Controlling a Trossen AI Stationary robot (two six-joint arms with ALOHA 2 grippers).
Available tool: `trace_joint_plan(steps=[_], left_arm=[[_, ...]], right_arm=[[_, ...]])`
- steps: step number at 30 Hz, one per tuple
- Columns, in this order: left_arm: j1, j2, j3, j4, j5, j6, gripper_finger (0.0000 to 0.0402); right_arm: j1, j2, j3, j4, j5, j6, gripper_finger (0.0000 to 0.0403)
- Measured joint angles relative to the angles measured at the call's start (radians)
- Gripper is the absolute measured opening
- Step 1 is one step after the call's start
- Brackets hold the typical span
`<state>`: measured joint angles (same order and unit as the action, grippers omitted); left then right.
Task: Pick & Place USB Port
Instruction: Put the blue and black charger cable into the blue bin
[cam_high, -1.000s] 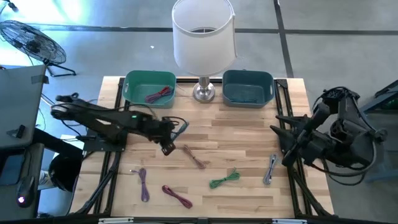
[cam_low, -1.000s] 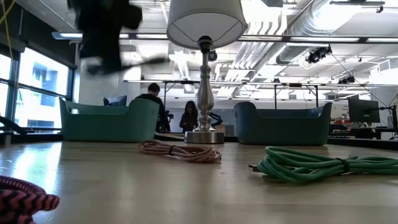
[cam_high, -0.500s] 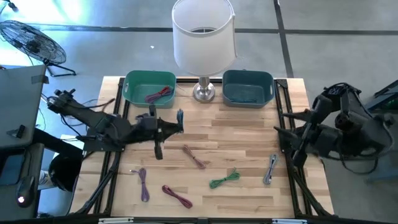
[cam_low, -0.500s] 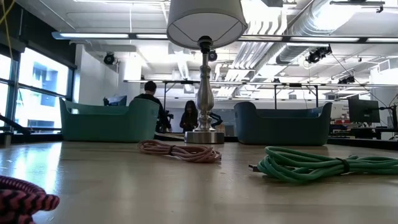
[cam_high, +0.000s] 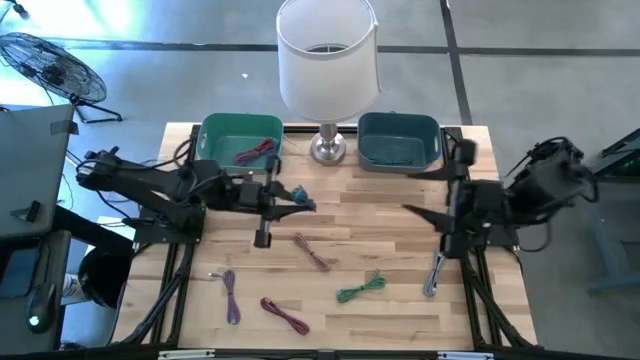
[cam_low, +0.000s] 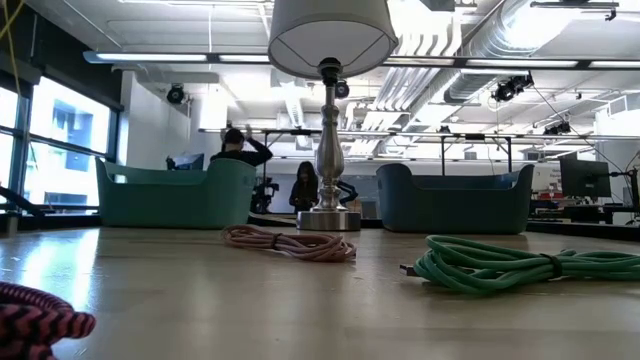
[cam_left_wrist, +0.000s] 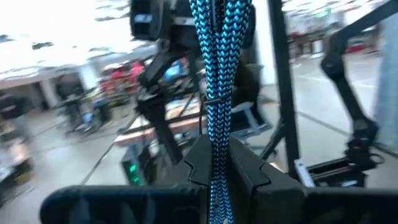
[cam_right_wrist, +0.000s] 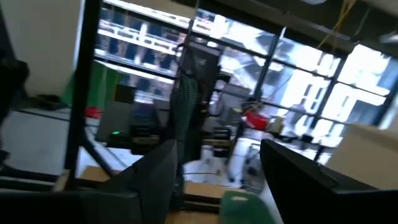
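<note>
My left gripper (cam_high: 285, 198) is up over the table's left middle, pointing level toward the right, shut on a coiled blue braided USB cable (cam_high: 302, 198) (cam_left_wrist: 219, 93). My right gripper (cam_high: 428, 195) hangs over the table's right middle, open and empty, facing the left one. In the right wrist view (cam_right_wrist: 217, 168) its fingers frame the left arm and the cable (cam_right_wrist: 185, 106) farther off. Neither gripper shows in the low view. A green bin (cam_high: 212, 150) at the back left holds a red cable (cam_high: 256, 152). A blue bin (cam_high: 398, 125) stands at the back right. My left gripper pinches the blue cable's bundled strands (cam_left_wrist: 217, 140) between its two fingers (cam_left_wrist: 252, 171). The fingers come in level from the table's left. The bundle sticks out past the fingertips and is lifted clear of the table.
Loose cables lie on the wood: pink (cam_high: 312, 252) (cam_low: 290, 243), green (cam_high: 362, 287) (cam_low: 500, 265), grey (cam_high: 436, 270), purple (cam_high: 230, 295), red (cam_high: 285, 315) (cam_low: 35, 320). A lamp (cam_high: 328, 60) stands at the back between the bins.
My left gripper has risen from the table with the blue cable, tipped from pointing down to level, rolled, and moved a little toward the right. My right gripper has swung in from the table's right edge toward the middle and turned to face the left one.
</note>
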<state>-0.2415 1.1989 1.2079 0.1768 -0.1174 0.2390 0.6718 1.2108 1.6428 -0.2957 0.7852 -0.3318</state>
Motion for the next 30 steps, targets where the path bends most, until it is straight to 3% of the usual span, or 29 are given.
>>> trace_joint_plan(steps=[4, 13, 21, 30], left_arm=[[0.064, 0.033, 0.0, 0.07, 0.156, -0.013, 0.0018], [0.118, 0.088, 0.0, 0.116, 0.293, -0.04, 0.0018], [0.133, 0.098, 0.003, 0.114, 0.334, -0.037, 0.0018], [0.144, 0.098, 0.003, 0.104, 0.37, -0.026, 0.0018]], right_arm=[[-0.056, 0.039, 0.0, -0.024, -0.078, 0.044, 0.0218], [-0.155, 0.118, 0.0, -0.007, -0.143, 0.091, 0.022], [-0.246, 0.143, 0.0, 0.014, -0.291, 0.202, 0.0227], [-0.308, 0.22, -0.003, 0.057, -0.395, 0.201, 0.0227]])
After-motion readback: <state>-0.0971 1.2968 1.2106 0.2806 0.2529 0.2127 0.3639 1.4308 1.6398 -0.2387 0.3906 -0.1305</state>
